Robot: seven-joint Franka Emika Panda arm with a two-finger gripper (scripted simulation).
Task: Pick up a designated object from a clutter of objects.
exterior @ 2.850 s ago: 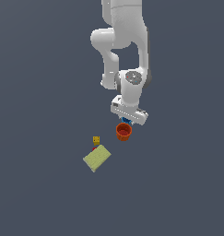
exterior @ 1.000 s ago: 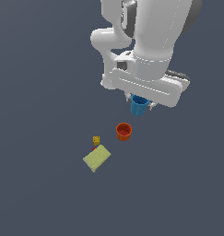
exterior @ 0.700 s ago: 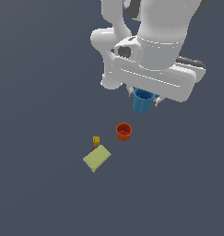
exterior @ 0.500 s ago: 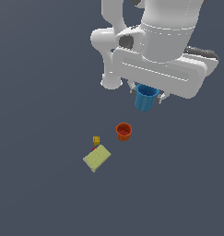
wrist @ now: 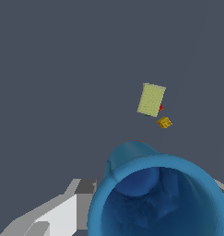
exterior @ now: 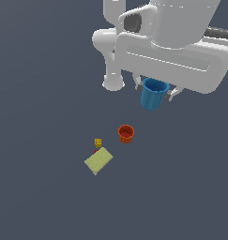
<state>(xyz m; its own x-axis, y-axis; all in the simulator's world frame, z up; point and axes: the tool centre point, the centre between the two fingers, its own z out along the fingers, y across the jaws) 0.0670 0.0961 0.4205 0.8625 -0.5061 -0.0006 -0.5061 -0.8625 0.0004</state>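
Blue cup (exterior: 154, 94) was the thing your gripper (exterior: 154, 90) had: it hung under the big white hand, clear of the floor, rim up and leaning a little. In the exterior view you could see a grey finger (exterior: 173, 93) against the cup's wall on that view's right and another peeking out on its left, so the jaws were pinched on the cup, one on each side. The wrist view showed you the same cup (wrist: 157, 196) from above, its open round mouth filling the lower part of the frame, with a pale finger (wrist: 62, 212) beside its wall.

You had left the rest of the clutter on the dark grey floor (exterior: 40, 117), below the cup and toward the exterior view's left. The orange-red cup (exterior: 126, 133) stood upright, nearest to the lifted one but well apart from it. Further to the exterior view's left sat the tiny yellow cube (exterior: 98, 142), and just beside it the flat yellow-green box (exterior: 98, 161), lying flat at a slant. A tiny red piece (exterior: 96, 151) showed at the box's edge, between box and cube; you could not tell whether it touched either. From the wrist you saw the box (wrist: 151, 99), the cube (wrist: 164, 122) and the red piece (wrist: 160, 108) grouped the same way.
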